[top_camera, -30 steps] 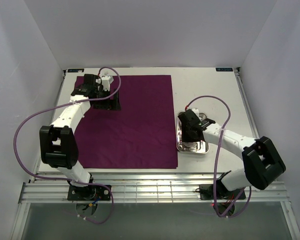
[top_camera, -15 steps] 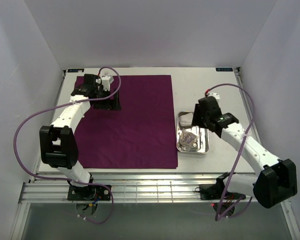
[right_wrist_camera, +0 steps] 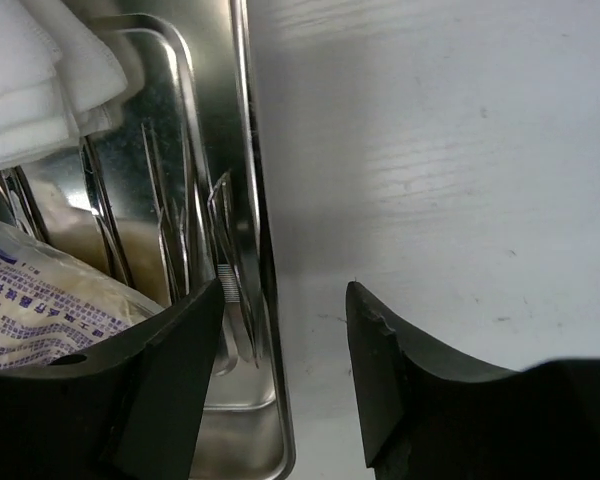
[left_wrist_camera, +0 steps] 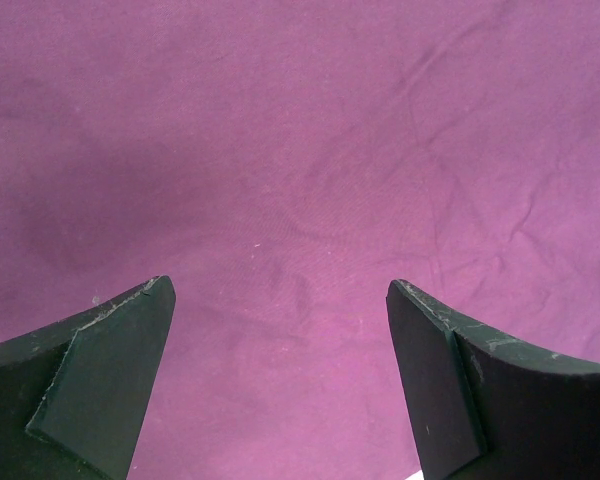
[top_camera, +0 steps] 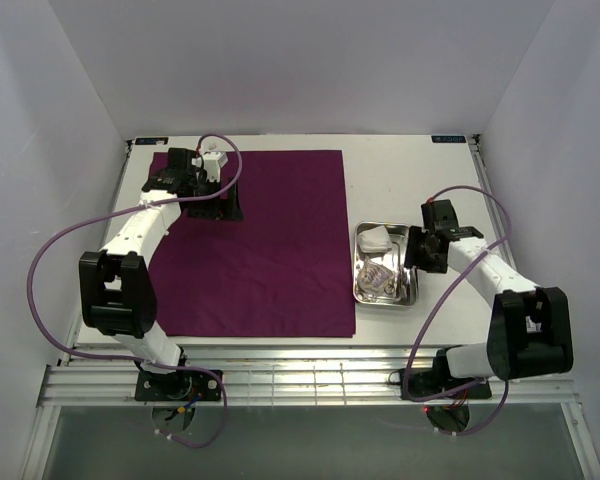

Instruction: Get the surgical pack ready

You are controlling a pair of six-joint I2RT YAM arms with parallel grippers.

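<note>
The deep-purple cloth (top_camera: pixel 270 250) lies flat and square on the table. My left gripper (top_camera: pixel 216 206) hovers over its far left part, open and empty; in the left wrist view the cloth (left_wrist_camera: pixel 300 150) fills the frame between the open fingers of the gripper (left_wrist_camera: pixel 277 292). The small steel tray (top_camera: pixel 358 262) sits just right of the cloth, holding white gauze (top_camera: pixel 375 238), a printed packet (top_camera: pixel 378 276) and metal instruments (right_wrist_camera: pixel 180 210). My right gripper (top_camera: pixel 424 252) is open, its jaws astride the tray's right rim (right_wrist_camera: pixel 252 180), one finger inside and one outside over the table, gripper (right_wrist_camera: pixel 283 295).
White table (top_camera: pixel 410 170) surrounds the cloth and tray, with white walls on three sides. A metal rail (top_camera: pixel 310 380) runs along the near edge by the arm bases. Purple cables loop beside both arms.
My right arm has swung from above the tray out to the right, and its gripper now sits low at the tray's right rim. The left arm, cloth and tray have not moved.
</note>
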